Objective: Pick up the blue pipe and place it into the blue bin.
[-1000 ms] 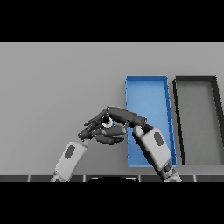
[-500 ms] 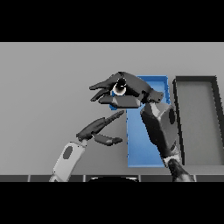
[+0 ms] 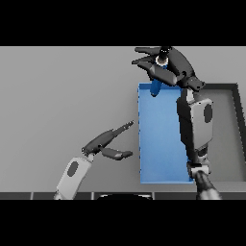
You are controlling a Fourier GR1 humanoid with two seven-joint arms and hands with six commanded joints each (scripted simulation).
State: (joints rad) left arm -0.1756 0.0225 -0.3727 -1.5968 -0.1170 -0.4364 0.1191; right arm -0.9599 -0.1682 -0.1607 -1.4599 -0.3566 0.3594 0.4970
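Head view: your right hand (image 3: pixel 169 66) is clamped on the pipe (image 3: pixel 157 83), which hangs below the fingers over the bin's (image 3: pixel 162 144) far edge. Let go here and it may clip the rim and fall outside. Left hand (image 3: pixel 106 144) idles, fingers apart.

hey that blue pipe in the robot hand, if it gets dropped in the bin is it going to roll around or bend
The blue pipe looks stiff: it hangs straight from the right robot hand without sagging, so it probably won't bend. It looks round, so it could roll on the flat floor of the blue bin, though the walls should stop it.
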